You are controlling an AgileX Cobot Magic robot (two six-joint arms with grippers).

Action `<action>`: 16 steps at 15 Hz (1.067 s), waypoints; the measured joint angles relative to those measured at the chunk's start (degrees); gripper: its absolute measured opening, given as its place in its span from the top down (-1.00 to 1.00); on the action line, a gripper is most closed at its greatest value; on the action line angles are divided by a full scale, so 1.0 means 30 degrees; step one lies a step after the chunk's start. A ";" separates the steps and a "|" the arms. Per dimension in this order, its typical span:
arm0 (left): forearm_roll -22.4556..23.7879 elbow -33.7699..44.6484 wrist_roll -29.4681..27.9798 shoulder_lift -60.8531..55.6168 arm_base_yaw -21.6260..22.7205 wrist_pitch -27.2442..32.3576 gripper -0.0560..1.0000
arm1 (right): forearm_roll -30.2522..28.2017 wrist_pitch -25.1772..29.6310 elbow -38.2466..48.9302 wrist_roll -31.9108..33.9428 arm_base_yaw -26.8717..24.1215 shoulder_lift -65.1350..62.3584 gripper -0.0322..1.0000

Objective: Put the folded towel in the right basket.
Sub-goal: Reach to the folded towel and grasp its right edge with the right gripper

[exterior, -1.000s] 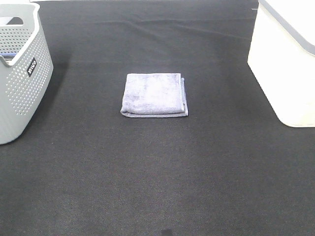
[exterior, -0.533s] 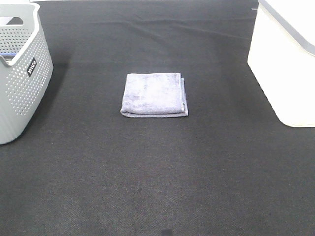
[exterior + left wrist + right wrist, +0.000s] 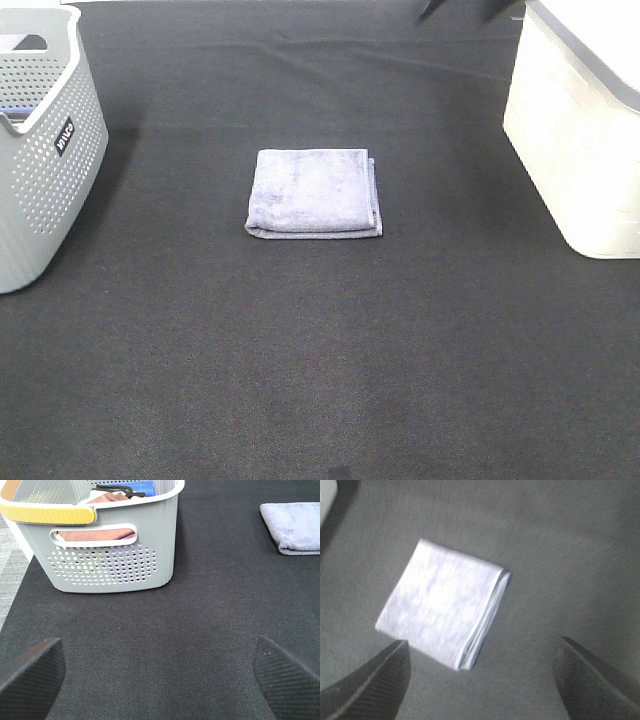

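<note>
The folded lavender towel (image 3: 314,193) lies flat on the black mat in the middle of the exterior view. The right basket (image 3: 585,120) is white with a grey rim and stands at the right edge. My right gripper (image 3: 465,8) shows only as two dark fingertips at the far top edge, left of the white basket. In the right wrist view it (image 3: 482,675) is open and empty, with the towel (image 3: 442,602) ahead of it on the mat. My left gripper (image 3: 160,672) is open and empty above the mat. The towel (image 3: 292,527) lies far off to its side.
A grey perforated basket (image 3: 40,170) stands at the left edge. In the left wrist view it (image 3: 110,560) holds several folded cloths and has a yellow handle. The black mat (image 3: 320,350) covers the whole table.
Two dark fingertips of my right gripper have come into view at the top edge of the exterior view. The towel and both baskets have not moved.
</note>
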 joint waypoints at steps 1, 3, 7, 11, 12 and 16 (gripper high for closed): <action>0.0000 0.0000 0.0000 0.0000 0.0000 0.0000 -0.95 | 0.0458 0.0000 0.0000 0.0000 0.0076 0.0726 -0.50; 0.0000 0.0000 0.0000 0.0000 0.0000 0.0000 -0.95 | 0.1012 -0.0019 0.0000 0.0038 0.0076 0.2082 -0.50; 0.0000 0.0000 0.0000 0.0000 0.0000 0.0000 -0.95 | 0.2502 0.0134 -0.0745 0.0095 0.0076 0.5424 -0.50; 0.0000 0.0000 0.0000 0.0000 0.0000 0.0000 -0.95 | 0.3209 0.2693 -0.4507 0.0095 0.0076 0.8995 -0.50; 0.0000 0.0000 0.0000 0.0000 0.0000 0.0000 -0.95 | 0.3743 0.3915 -0.6092 0.0095 0.0076 1.0351 -0.50; 0.0000 0.0000 0.0000 0.0000 0.0000 0.0000 -0.95 | 0.4125 0.4526 -0.8155 0.0172 0.0000 1.2109 -0.50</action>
